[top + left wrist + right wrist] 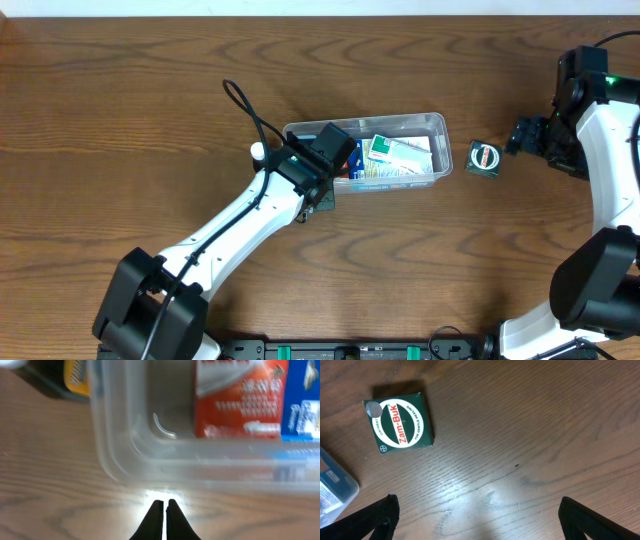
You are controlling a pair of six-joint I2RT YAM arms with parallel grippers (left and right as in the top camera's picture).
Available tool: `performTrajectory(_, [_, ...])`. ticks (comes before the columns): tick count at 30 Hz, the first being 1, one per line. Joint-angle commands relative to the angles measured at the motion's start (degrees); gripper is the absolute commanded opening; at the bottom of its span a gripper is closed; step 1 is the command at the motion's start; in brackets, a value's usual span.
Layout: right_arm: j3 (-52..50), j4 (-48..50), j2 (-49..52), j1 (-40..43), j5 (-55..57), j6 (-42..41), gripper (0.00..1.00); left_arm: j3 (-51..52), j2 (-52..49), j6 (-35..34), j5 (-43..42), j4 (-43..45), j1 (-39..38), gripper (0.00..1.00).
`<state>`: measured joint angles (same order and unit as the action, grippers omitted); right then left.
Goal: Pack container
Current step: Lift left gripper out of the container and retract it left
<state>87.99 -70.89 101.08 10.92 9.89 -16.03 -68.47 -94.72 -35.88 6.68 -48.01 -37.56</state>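
Observation:
The clear plastic container (438, 126) lies mid-table with several small boxes inside, among them a green-and-white one (395, 152). My left gripper (322, 196) is shut and empty at the tub's near left corner. In the left wrist view its closed fingertips (164, 502) sit just outside the container's rounded corner (112, 455), with a red box (235, 400) inside. A green Zam-Buk box (484, 159) lies on the table right of the tub. My right gripper (522, 135) is open and empty just right of it; its wrist view shows that box (399, 423) ahead on the left.
A dark bottle with a yellow label (75, 377) lies outside the tub's left end. The container's corner (335, 491) shows at the left edge of the right wrist view. Bare wooden table (120, 110) spreads all round.

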Motion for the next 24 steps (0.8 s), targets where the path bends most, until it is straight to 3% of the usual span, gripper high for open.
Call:
performTrajectory(1, [0.00,-0.02,-1.31,0.33,0.17,0.44,0.99,-3.74,3.39,3.08,-8.15,-1.25,0.26,0.06])
performTrajectory(5, [0.00,-0.04,-1.31,0.33,0.15,0.44,0.99,-5.92,10.93,3.08,-5.11,-1.97,1.11,0.06])
performTrajectory(10, [0.00,-0.04,-1.31,0.33,0.15,0.44,0.99,-6.51,21.99,2.45,6.58,-2.14,8.11,0.08])
performTrajectory(11, [0.00,-0.02,-1.31,0.33,0.17,0.44,0.99,-6.51,23.30,2.45,6.97,-2.49,9.55,0.16])
performTrajectory(13, [0.00,-0.02,-1.31,0.33,0.15,0.44,0.99,-6.51,26.01,2.45,6.93,-3.28,13.35,0.49])
performTrajectory(16, [0.00,-0.02,-1.31,0.28,0.15,0.44,0.99,-6.51,28.48,2.45,6.93,-4.92,18.62,0.56])
performTrajectory(19, [0.00,-0.02,-1.31,0.31,0.15,0.44,0.99,-6.51,29.07,2.45,6.93,-6.69,22.91,0.93])
performTrajectory(20, [0.00,0.15,-1.31,0.33,0.11,0.37,0.99,-6.51,29.00,2.47,6.93,-7.30,23.96,0.99])
performTrajectory(24, [0.00,5.22,-1.31,0.31,-0.98,-0.74,0.99,-6.40,28.41,2.45,6.93,-10.10,26.86,0.98])
